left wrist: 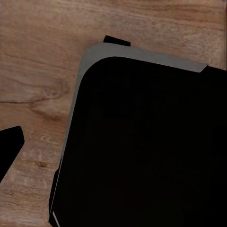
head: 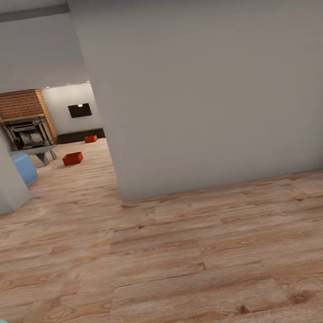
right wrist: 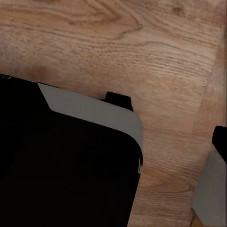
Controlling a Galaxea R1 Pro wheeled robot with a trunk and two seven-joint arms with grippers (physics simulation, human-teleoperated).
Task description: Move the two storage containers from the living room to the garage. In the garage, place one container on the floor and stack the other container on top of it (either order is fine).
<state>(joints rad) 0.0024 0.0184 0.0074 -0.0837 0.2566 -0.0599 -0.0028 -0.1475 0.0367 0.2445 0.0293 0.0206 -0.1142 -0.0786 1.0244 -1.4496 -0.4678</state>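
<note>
Orange-red bins — two of them, sitting on light wood planks in the living room beyond a doorway, seen from the head camera. The nearer bin (head: 72,158) is lying out in the open floor, just past the corner of a grey wall (head: 211,81); the farther bin (head: 91,138) is resting close to a long dark bench (head: 80,136) under a black television (head: 80,110). The two are well apart from each other and far from the robot. A brick fireplace (head: 25,120) is standing to their left, with a blue seat (head: 25,168) near it.

Handling, as a judgement: the walls are looking thin and plain with no lid, so each bin is probably light, fairly stiff along the rim but likely flexing if squeezed at mid-wall. Smooth sides may be slippery. Best hold is probably on the top rim of a short wall, or on two opposite walls with both arms, keeping it level for stacking later.

Tools: both wrist cameras are looking down at wood floor (right wrist: 156,56) and the robot's own dark base (left wrist: 146,146). Whether either gripper is wide or narrow — I cannot tell. Neither bin is being held.

Garage: not yet reached; nothing is stacked.
</note>
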